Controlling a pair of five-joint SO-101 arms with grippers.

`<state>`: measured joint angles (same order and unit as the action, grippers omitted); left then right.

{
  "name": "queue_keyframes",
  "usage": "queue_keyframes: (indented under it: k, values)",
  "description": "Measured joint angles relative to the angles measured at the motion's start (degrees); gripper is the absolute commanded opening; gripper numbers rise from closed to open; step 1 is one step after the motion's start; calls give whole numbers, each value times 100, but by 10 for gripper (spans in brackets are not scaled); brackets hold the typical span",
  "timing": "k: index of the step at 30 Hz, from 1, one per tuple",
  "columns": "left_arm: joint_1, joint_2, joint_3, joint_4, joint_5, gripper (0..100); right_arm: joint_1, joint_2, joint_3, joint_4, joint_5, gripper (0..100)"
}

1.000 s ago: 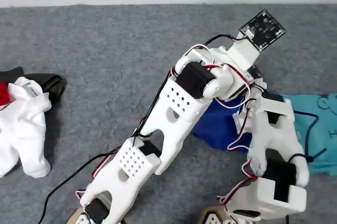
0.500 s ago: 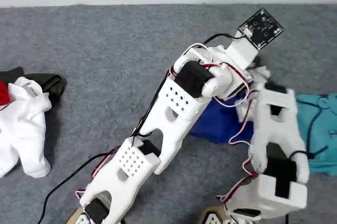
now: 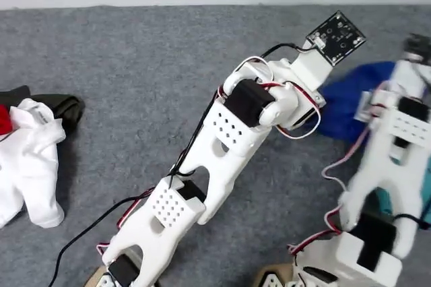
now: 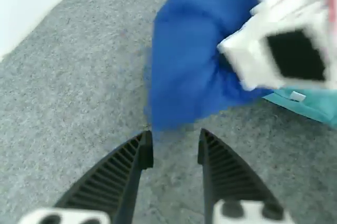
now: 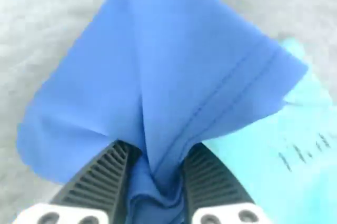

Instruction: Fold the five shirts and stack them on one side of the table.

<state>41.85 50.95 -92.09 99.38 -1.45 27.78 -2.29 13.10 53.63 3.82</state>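
A blue shirt (image 3: pixel 350 102) hangs lifted at the table's right, pinched in my right gripper (image 5: pixel 154 174), which is shut on a bunched fold of the blue shirt (image 5: pixel 174 82). Under it lies a teal shirt (image 5: pixel 284 150), flat on the grey table. My left gripper (image 4: pixel 174 148) stands open just short of the blue shirt (image 4: pixel 195 71), with nothing between its fingers. The right arm (image 3: pixel 394 145) blocks part of the teal shirt in the high view. A white shirt (image 3: pixel 30 166) lies crumpled at the far left, beside a dark shirt (image 3: pixel 57 106) and a bit of red cloth (image 3: pixel 5 120).
The grey carpeted table (image 3: pixel 135 58) runs to a white wall at the back. Both arms crowd the right half. Cables trail from the left arm (image 3: pixel 215 145) near the front edge.
My right gripper has pulled the blue shirt up and to the right, away from the left arm. The left arm has barely moved.
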Motion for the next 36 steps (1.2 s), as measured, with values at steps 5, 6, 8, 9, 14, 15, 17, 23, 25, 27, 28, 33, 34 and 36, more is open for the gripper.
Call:
queue_keyframes:
  k: [5, 6, 8, 9, 14, 15, 17, 23, 25, 27, 28, 33, 34, 36]
  values:
    - [0, 0, 0, 0, 0, 148, 862, 0, 9, 0, -176, 9]
    - [0, 0, 0, 0, 0, 148, 1011, 0, 35, 0, -176, 9]
    - [0, 0, 0, 0, 0, 148, 1266, 0, 123, 0, -176, 9]
    - [0, 0, 0, 0, 0, 148, 1389, 0, 193, 0, -185, 9]
    - [0, 0, 0, 0, 0, 148, 1864, 0, 510, 0, -193, 11]
    - [0, 0, 0, 9, 0, 148, 1934, 0, 607, 0, -193, 12]
    - [0, 0, 0, 9, 0, 148, 2040, 0, 791, 0, -193, 12]
    - [0, 0, 0, 9, 0, 148, 2444, 0, 1037, 97, -193, 125]
    - [0, 0, 0, 9, 0, 148, 2646, -18, 1037, 352, -193, 213]
    - [0, 0, 0, 9, 0, 148, 2848, -26, 1037, 659, -18, 311]
    - [0, 0, 0, 9, 0, 148, 2936, -26, 1020, 818, 123, 362]
    - [0, 0, 0, 9, 0, 148, 3270, -26, 589, 1477, 712, 562]
    - [0, 0, 0, 9, 0, 148, 3332, -26, 413, 1635, 782, 587]
    - [0, 0, 0, 9, 0, 148, 3473, -26, 53, 2048, 756, 625]
